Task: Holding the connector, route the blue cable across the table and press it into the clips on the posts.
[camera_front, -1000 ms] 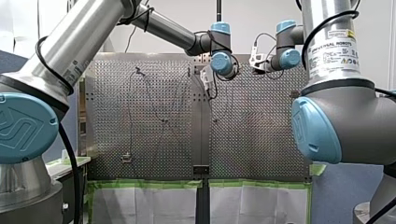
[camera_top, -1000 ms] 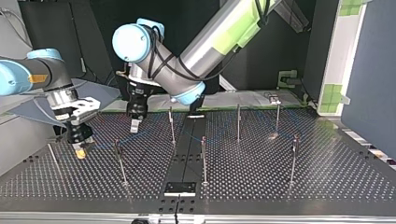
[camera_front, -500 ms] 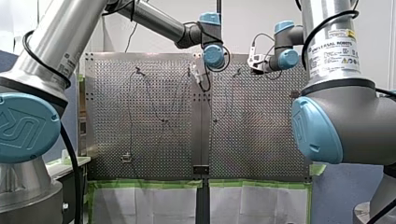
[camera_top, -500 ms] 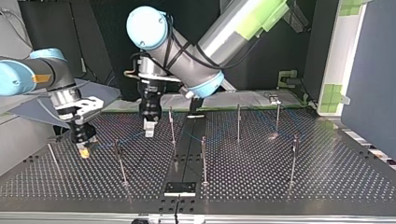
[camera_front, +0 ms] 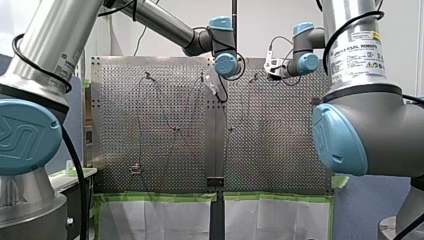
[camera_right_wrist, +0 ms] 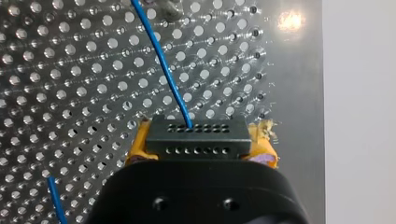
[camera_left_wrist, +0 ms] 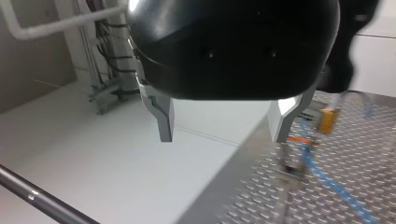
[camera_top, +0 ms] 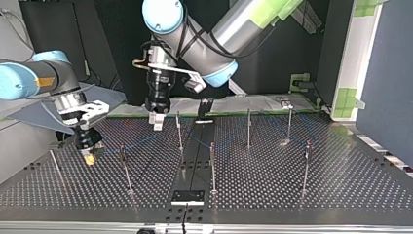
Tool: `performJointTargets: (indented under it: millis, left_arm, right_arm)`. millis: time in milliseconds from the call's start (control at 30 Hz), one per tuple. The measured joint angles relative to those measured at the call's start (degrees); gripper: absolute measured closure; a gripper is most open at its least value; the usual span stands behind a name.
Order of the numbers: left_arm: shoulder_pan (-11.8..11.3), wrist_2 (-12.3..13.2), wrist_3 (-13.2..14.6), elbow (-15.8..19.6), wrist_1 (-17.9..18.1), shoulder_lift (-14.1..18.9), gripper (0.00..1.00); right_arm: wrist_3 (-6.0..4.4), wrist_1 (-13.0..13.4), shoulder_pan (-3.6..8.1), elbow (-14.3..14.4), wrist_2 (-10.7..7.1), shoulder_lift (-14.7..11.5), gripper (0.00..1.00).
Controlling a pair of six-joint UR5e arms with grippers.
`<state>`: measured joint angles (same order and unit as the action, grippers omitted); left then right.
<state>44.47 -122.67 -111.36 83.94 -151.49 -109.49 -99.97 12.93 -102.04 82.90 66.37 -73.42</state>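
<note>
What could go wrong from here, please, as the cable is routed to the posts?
The connector, clamped in my right end effector, carries only a thin blue cable. A hard pull could strain it or shift the connector between the yellow pads. My left end effector is open and hangs near a post in the top view. If it descends, it might strike that post.

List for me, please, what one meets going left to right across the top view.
First post, my right tool holding the connector, second post, my left tool, third post, fourth post, fifth post, sixth post, seventh post.
</note>
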Motion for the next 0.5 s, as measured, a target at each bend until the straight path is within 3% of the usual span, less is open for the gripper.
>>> performJointTargets:
  millis: [300,500]
  left_arm:
    - [0.7,-3.7,-0.8,4.6,4.6,-4.5,0.0]
    - [1.4,-4.5,-2.1,7.6,7.6,-6.3,0.0]
  right_arm:
    - [0.02,0.0,0.09,0.1,0.0,0.0,1.0]
    - [0.1,0.0,0.2,0.1,0.0,0.1,1.0]
